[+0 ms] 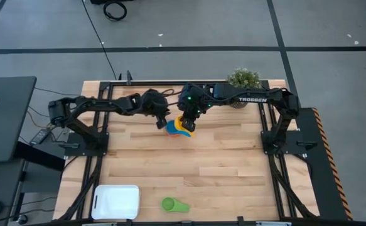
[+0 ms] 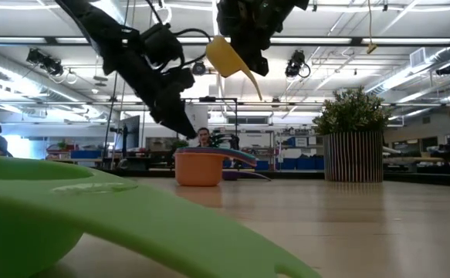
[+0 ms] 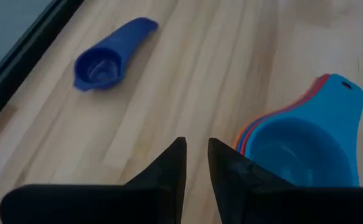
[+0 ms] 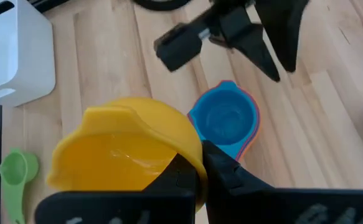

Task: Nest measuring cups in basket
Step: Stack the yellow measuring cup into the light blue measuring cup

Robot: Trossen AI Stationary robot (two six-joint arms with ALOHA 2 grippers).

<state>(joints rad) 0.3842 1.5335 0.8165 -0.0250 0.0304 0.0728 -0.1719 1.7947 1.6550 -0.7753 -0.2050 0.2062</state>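
Yellow cup (image 4: 128, 149) is off the table, pinched at its rim in the right gripper (image 4: 197, 165), fingers closed on it; in the low view it hangs tilted (image 2: 228, 58) above the stack, handle slanting down. Directly under it is a nested stack (image 1: 181, 127) near the middle of the table's far edge: bright blue cup (image 4: 223, 118) on top, red and orange rims showing beneath it (image 3: 249, 130), orange bowl at the bottom (image 2: 199, 168). Stack sits on the table, touching neither gripper.

Left gripper (image 3: 195, 163) hovers just beside the stack on its left, fingers slightly apart with a narrow gap, holding nothing. Dark navy cup (image 3: 109, 56) lies alone on the wood, upright, near the table's edge, apart from the stack.

Green cup (image 1: 173, 204) sits near the middle of the near edge, well apart from the stack; it fills the foreground of the low view (image 2: 70, 208). White basket (image 1: 115, 201) is at the near left corner, just left of the green cup, no cups visible in it.

Potted plant (image 1: 243, 80) at the far right corner, in a round ribbed pot (image 2: 354, 157). A person (image 2: 203, 137) shows in the room behind the stack.
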